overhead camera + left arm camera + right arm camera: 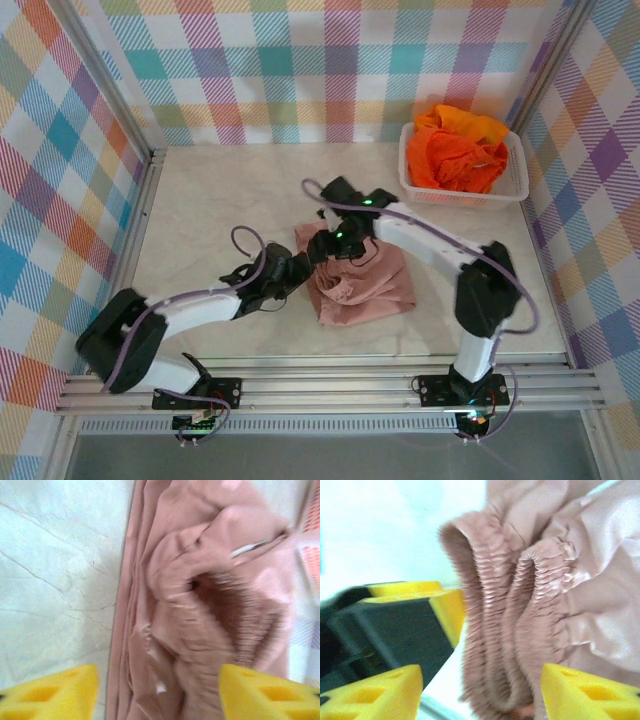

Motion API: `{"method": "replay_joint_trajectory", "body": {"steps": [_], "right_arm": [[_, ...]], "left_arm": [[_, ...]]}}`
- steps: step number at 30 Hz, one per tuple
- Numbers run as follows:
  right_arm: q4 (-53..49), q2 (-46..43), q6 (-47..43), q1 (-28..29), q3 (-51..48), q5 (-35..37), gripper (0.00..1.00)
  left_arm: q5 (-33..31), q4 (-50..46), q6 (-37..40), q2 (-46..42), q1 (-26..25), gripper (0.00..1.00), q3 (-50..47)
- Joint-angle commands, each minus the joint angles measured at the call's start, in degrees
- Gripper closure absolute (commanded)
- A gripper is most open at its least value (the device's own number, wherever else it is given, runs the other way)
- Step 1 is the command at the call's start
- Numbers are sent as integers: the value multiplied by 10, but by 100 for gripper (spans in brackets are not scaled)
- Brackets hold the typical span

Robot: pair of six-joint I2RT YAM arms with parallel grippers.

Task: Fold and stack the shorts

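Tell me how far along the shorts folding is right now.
Done: no folded stack on the table yet. In hand: the pink shorts lie bunched there, the right tool open around their gathered waistband and the left tool open over the cloth. Left: fold that pair, then the orange shorts heaped in the basket.

Bright, even light; wrist views blurred, washed-out.

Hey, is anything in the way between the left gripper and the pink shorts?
Nothing visible is. The pink shorts lie directly in front of the left gripper, with their cloth reaching between its open fingertips.
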Motion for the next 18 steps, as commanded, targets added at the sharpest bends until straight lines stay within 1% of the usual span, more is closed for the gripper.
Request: {"method": "replay_joint_trajectory", "body": {"steps": [1, 2, 4, 5, 8, 10, 12, 13, 18], "right_arm": [[163, -99, 78, -48, -72, -187, 26], [182, -117, 89, -60, -94, -200, 24], [206, -148, 103, -82, -141, -211, 18], [211, -157, 106, -87, -158, -212, 17], [247, -174, 128, -92, -210, -222, 15], [319, -180, 183, -91, -261, -248, 14], [407, -186, 245, -86, -315, -265, 13], [452, -188, 272, -81, -341, -262, 13], [549, -183, 351, -52, -411, -218, 13]], "left_arm": [[-43, -50, 9, -87, 20, 20, -8], [-40, -57, 20, -111, 24, 15, -3], [-26, -71, 45, -148, 31, 2, 24], [-16, -74, 57, -154, 33, 0, 40], [40, -78, 65, -130, 41, 0, 106], [91, -56, 42, -89, 48, 0, 142], [132, -13, 11, -42, 50, 0, 164], [148, 8, -4, -17, 51, 0, 174], [180, 69, -47, 81, 51, 0, 195]]}}
